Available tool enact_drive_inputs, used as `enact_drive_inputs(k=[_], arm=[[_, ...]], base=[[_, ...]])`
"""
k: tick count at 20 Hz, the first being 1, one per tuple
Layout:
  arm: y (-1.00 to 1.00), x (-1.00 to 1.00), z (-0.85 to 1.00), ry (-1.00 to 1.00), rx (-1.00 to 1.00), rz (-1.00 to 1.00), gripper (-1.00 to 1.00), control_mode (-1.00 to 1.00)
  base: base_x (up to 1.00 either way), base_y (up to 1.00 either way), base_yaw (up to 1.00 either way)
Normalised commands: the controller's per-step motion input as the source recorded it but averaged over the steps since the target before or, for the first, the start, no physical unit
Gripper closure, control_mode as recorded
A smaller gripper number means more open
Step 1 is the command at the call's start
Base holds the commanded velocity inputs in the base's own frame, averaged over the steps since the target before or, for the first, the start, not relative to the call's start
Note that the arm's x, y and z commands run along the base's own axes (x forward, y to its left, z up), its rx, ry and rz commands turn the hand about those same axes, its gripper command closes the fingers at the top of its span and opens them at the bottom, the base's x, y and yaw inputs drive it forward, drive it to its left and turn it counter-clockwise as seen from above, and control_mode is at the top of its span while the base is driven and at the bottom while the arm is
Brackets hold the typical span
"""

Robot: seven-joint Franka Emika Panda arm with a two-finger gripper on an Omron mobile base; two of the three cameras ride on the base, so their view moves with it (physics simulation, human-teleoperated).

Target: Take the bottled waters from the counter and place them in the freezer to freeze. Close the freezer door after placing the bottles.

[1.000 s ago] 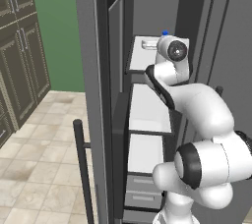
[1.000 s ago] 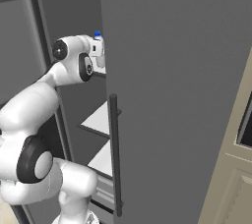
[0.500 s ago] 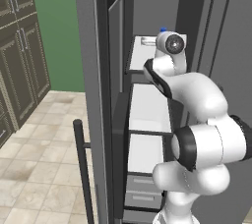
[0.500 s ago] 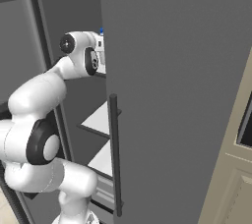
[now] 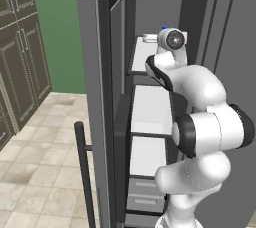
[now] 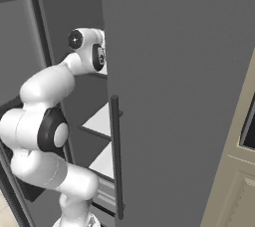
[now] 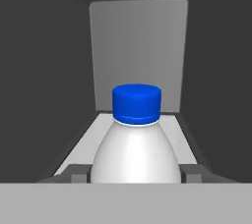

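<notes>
white bottle (image 7: 135,156) with its blue cap (image 7: 136,103) sat squeezed between the fingers of my gripper (image 7: 135,175), up over the top shelf (image 5: 148,57) inside the freezer (image 5: 165,7). i had not let it go yet. i guessed the freezer door (image 5: 97,97), wide open, needed shutting last.

White arm (image 5: 200,122) reaching into open freezer (image 5: 150,72), wrist at top white shelf (image 5: 145,54), freezer door (image 5: 102,97) swung wide
</notes>
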Motion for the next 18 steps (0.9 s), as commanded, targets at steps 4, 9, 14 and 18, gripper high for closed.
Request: enact_drive_inputs(k=[4, 9, 14, 18], arm=[[-0.11, 0.37, -0.14, 0.0, 0.0, 0.0, 1.0, -1.0], [-0.11, 0.35, -0.13, 0.0, 0.0, 0.0, 1.0, -1.0], [-0.09, 0.35, -0.1, 0.0, 0.0, 0.0, 1.0, -1.0], [-0.1, 0.24, -0.1, 0.0, 0.0, -0.02, 1.0, -1.0]], base=[[0.0, 0.0, 0.0], [0.0, 0.0, 0.0], [0.0, 0.0, 0.0], [0.0, 0.0, 0.0]])
